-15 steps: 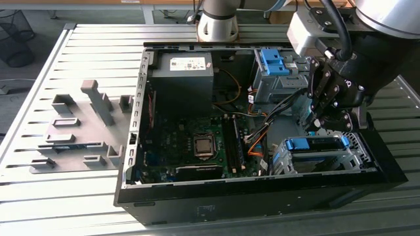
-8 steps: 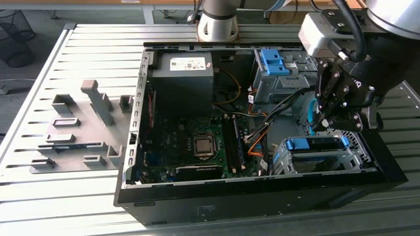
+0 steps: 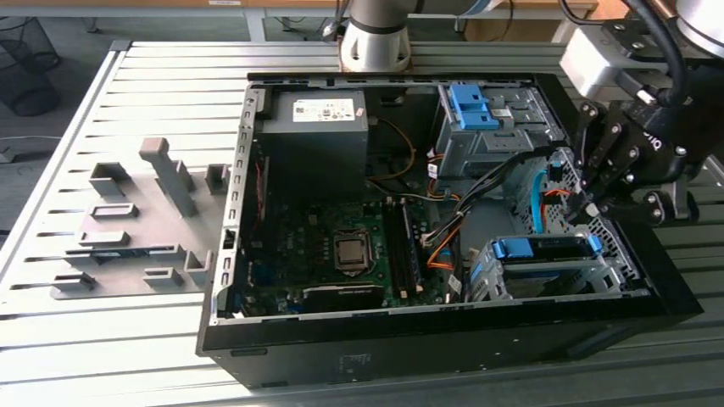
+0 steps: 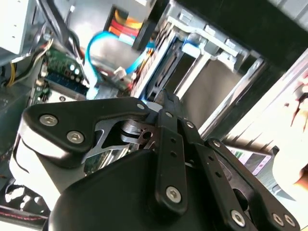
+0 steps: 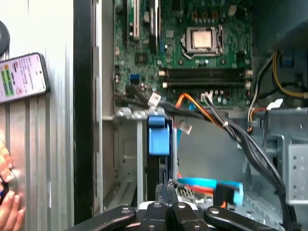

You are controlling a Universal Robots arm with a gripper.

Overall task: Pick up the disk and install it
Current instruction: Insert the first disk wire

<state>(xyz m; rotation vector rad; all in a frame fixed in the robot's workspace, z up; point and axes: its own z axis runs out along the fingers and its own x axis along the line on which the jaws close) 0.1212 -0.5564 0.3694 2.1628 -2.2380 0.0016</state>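
The robot arm's black two-finger gripper [image 3: 584, 206] hangs inside the right end of an open black desktop computer case [image 3: 453, 326], as the exterior view frames it. In both wrist views its fingertips [image 5: 167, 187] [image 4: 166, 99] are drawn together, with no gap between them. Whether anything thin is pinched there cannot be told.

Just in front of the tips, in the first wrist view, the silver hard disk with blue plastic rails [image 5: 159, 138] sits in a grey metal drive cage. The exterior view puts the disk [image 3: 543, 250] in the case's near right corner. A light-blue flat cable [image 5: 207, 184] runs beside the gripper.

Beyond lie the green motherboard [image 3: 328, 246], a grey power supply box [image 3: 311, 140] and a bare blue bracket [image 3: 470, 106]. Outside the case, a phone [image 5: 21, 77] and a person's hand [image 5: 7, 202] rest on the grey slatted table [image 3: 147, 76].
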